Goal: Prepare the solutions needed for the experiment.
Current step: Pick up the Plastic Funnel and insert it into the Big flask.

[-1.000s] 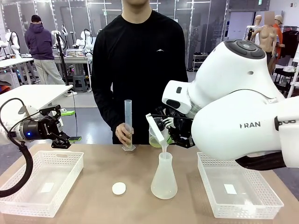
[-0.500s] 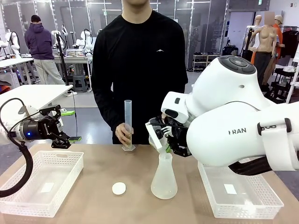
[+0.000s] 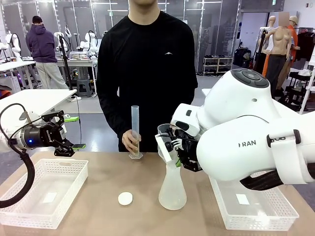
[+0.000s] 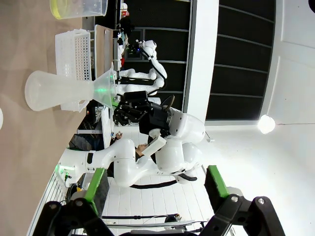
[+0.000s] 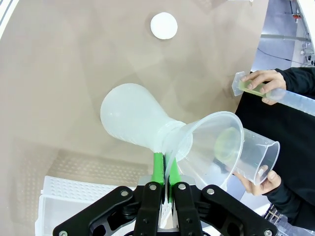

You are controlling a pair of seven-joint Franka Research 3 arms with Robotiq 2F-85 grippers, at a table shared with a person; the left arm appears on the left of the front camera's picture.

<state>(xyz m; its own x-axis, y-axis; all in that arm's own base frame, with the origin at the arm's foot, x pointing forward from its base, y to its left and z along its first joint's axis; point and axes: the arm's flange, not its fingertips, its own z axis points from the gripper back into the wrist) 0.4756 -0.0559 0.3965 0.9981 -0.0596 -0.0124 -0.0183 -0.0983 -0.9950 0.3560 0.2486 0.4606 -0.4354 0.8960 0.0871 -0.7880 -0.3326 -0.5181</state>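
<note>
So the funnel (image 5: 209,140) is pinched by its rim in the right gripper (image 5: 166,171), clamped tight, with the stem sat in the neck of the flask (image 5: 130,120). The solutions are found in two spots: a shallow yellow-green layer at the base of the graduated cylinder (image 5: 290,101), and a bit more in the beaker (image 5: 258,150), which is held by the person's hand (image 5: 257,183) near the funnel's rim. The left gripper (image 3: 75,132) is parked wide open over the left tray (image 3: 59,161), nothing held. Risk-wise: if the pour is rushed, liquid could be slopped over the funnel's lip. The light flask could also be levered over if the funnel is nudged sideways.
</note>
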